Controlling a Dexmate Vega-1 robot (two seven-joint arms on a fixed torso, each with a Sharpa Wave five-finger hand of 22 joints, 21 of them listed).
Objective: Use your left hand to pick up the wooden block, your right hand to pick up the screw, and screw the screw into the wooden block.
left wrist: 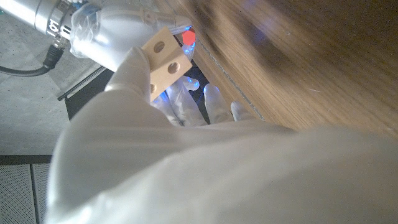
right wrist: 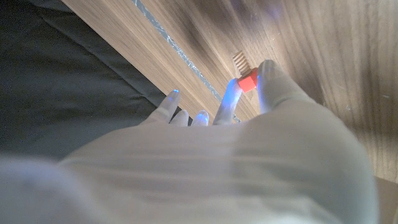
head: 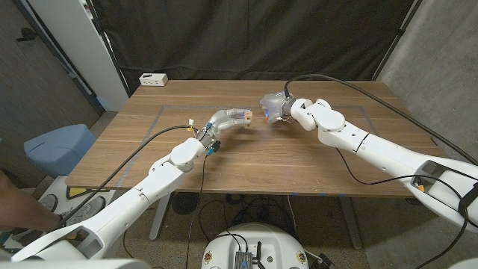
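Above the middle of the table my left hand [head: 228, 119] holds a pale wooden block [head: 246, 116]. In the left wrist view the block [left wrist: 165, 58] shows two round holes on one face, with my left hand [left wrist: 124, 124] gripping it from below. My right hand [head: 278, 107] is just to the block's right and pinches the screw [head: 267, 114]. In the right wrist view the screw [right wrist: 247, 79] has a red head and a tan threaded shaft, and my right hand [right wrist: 249, 143] holds it at the head. The screw's red head [left wrist: 188, 37] sits close beside the block.
A white power strip [head: 153, 79] lies at the table's far left corner. Grey tape lines [head: 160, 119] mark a rectangle on the wooden table [head: 314, 161]. A blue seat [head: 60, 146] stands off the table's left side. Black cables run along both arms.
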